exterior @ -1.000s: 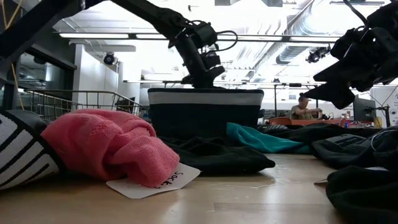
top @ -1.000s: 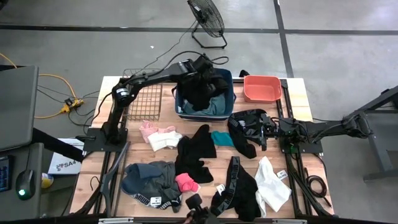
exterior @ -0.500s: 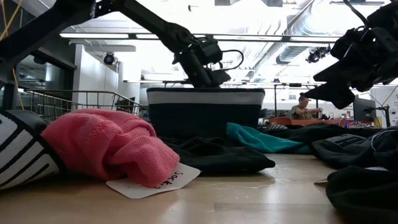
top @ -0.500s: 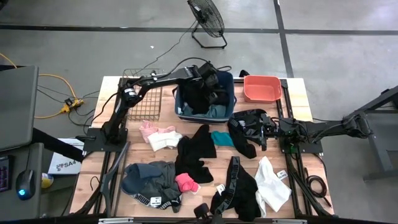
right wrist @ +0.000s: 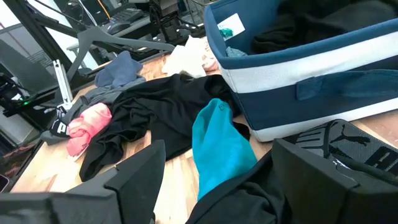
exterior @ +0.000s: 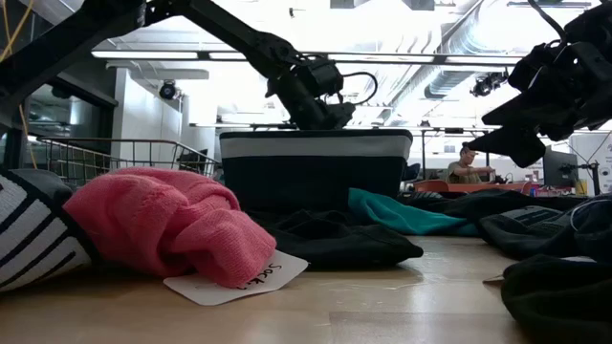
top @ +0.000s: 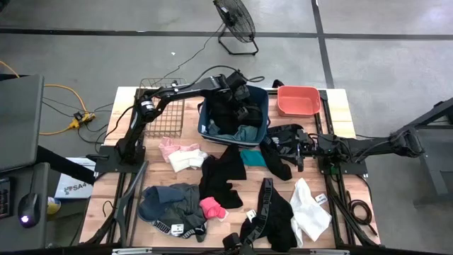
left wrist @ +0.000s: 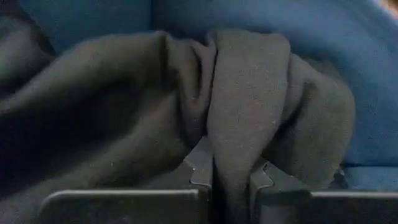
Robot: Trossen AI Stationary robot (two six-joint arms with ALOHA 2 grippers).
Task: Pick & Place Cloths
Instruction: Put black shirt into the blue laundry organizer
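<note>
My left gripper (top: 239, 94) (exterior: 320, 110) reaches down into the blue fabric bin (top: 263, 108) (exterior: 316, 182) and is shut on a black cloth (left wrist: 249, 93). More black cloth and a teal-grey piece lie in the bin. My right gripper (top: 296, 145) (right wrist: 217, 183) is open, just right of the bin. Its fingers stand either side of a black cloth with a white logo (right wrist: 339, 149); I cannot tell whether they touch it. On the table lie a teal cloth (top: 253, 157) (right wrist: 217, 143), a bright pink one (top: 212, 207) (exterior: 163, 225), a white one (top: 310, 209), a grey one (top: 170, 198) and black ones (top: 223, 173). My left gripper pinches a bunched fold of the black cloth (left wrist: 231, 140) between its two fingers (left wrist: 200, 168), several layers thick. It comes from above, slanting down into the bin. The cloth spreads out beyond the fingertips, against the bin's blue inner wall (left wrist: 373, 74).
A coral tub (top: 297, 99) stands right of the bin and a wire basket (top: 164, 117) left of it. A pale pink and white cloth (top: 180, 152) lies near the basket. A floor fan (top: 236, 21) stands beyond the far edge. A person (exterior: 466, 164) sits far off in the room.
My left gripper has moved toward the table's near edge and down into the bin, still shut on the black cloth. The cloth hung inside the bin and is now lowered further. The bin has turned slightly and shifted toward the near edge.
</note>
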